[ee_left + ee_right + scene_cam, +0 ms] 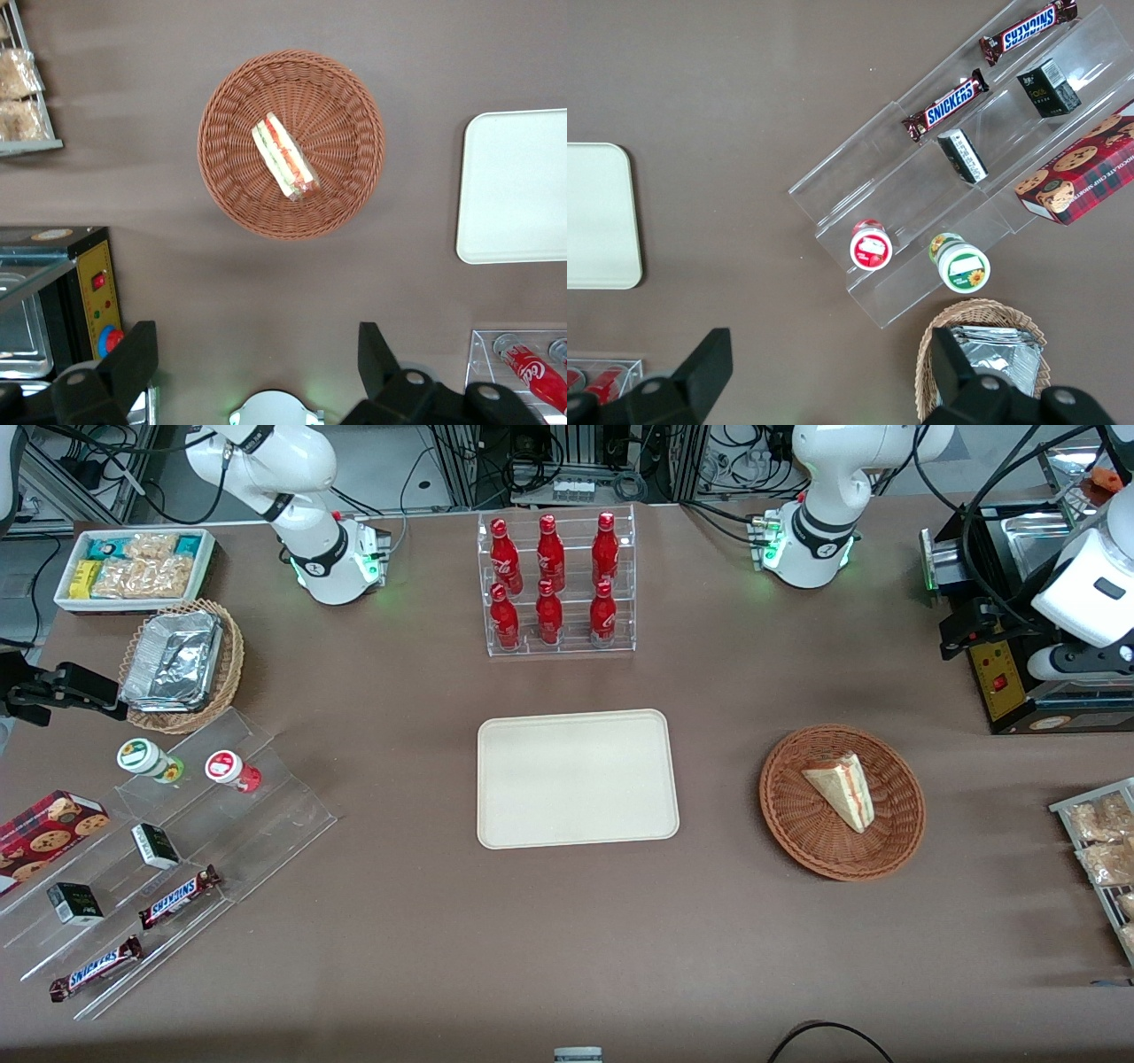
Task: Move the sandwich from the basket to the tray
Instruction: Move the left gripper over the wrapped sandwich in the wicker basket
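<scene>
Covering the frame is the brown tabletop (pixel 425 921), the tray (pixel 578 778) at centre and the basket (pixel 842 802) at right holding the sandwich (pixel 842 787). High above the basket, the claw (pixel 257 372) hangs with fingers apart; it should descend and straddle the wedge's flat bread faces.

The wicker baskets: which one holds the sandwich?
The round reddish-brown basket beside the tray holds it; the lighter tan basket holds foil trays. The open end effector hovers above the table.

sandwich (pixel 842 788) in basket (pixel 842 855) | tray (pixel 577 778) bare | gripper (pixel 961 624) near oven (pixel 1010 682)
</scene>
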### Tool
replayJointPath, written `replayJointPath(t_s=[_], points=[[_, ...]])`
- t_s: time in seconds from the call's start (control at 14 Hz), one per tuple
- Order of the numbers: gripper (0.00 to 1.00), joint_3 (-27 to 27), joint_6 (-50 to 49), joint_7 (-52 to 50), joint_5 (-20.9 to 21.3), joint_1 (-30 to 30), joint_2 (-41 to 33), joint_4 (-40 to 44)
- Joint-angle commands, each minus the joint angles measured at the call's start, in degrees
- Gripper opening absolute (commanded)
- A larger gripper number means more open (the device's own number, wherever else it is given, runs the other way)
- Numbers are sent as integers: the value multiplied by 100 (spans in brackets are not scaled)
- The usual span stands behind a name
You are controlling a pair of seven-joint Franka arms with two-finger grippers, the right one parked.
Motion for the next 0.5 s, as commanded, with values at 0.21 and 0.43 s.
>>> replayJointPath(t_s=[0.21,0.43], points=[[100,88,4,339,-51,-50,246,168],[100,88,442,278,-16,-76,589,-25]])
